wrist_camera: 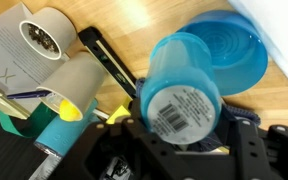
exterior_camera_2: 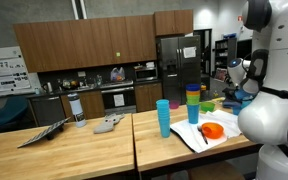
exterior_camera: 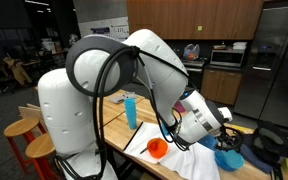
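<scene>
Most of an exterior view is filled by the white arm. It blocks much of the wooden table, and its base is cut off at the frame bottom. In the opposite ext. view the arm is cropped at the right edge.

The gripper hangs low at the arm's end, just above a blue bowl. It is too small in both ext. views to read the jaws.

The wrist view settles it. The jaws, dark and mostly cut off at the bottom edge, stand part-way in and hold the blue cup by its sides. The cup is off the table, above the bowl. Its long axis runs approx along the cam's line of sight: base w/ barcode sticker faces the cam, mouth points away toward the bowl. The rim is hidden behind the cup's own body.

Only the wrist view shows a grey pot, a 2nd pot and an open booklet, all blurred.

Only the ext. views show most of the white cloth, an orange dish, a stack of coloured cups and an upright light-blue tumbler.
</scene>
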Robot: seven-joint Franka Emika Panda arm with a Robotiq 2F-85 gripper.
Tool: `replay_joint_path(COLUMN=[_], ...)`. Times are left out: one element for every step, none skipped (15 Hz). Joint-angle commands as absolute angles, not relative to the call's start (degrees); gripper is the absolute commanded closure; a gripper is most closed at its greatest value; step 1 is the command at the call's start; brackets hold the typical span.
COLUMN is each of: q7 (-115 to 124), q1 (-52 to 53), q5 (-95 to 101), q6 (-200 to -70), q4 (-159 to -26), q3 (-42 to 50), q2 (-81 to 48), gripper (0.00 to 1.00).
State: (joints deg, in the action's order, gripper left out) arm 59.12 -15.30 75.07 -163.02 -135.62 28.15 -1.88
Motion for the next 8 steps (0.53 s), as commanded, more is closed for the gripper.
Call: replay_joint_path(q7=[68.14,70.97,73.88,76.38,78.19,79.00,79.86,81.11], q1=[-14.78,-14.74,-14.66,-14.59,-14.55,-14.42,-14.26,-14.07], q5=[85.94,89.44,93.04,96.14,98.43,99.52,100.26,101.13], q6=[-163.43,-163.23,-162.83,-162.49,-162.23,-161.72,-161.20,-160.70], q4=[-136.21,-136.26,-136.41,-136.58,-136.87,-137.45,-138.04,-138.45], q3=[27.91,27.71,27.44,27.13,26.79,26.37,25.88,25.37], q2=[-1.19,-1.19,-1.32,-1.47,-1.80,-2.21,-2.67,-3.11], gripper=[0.58,0.58,0.58,0.58,0.58,0.58,0.58,0.58])
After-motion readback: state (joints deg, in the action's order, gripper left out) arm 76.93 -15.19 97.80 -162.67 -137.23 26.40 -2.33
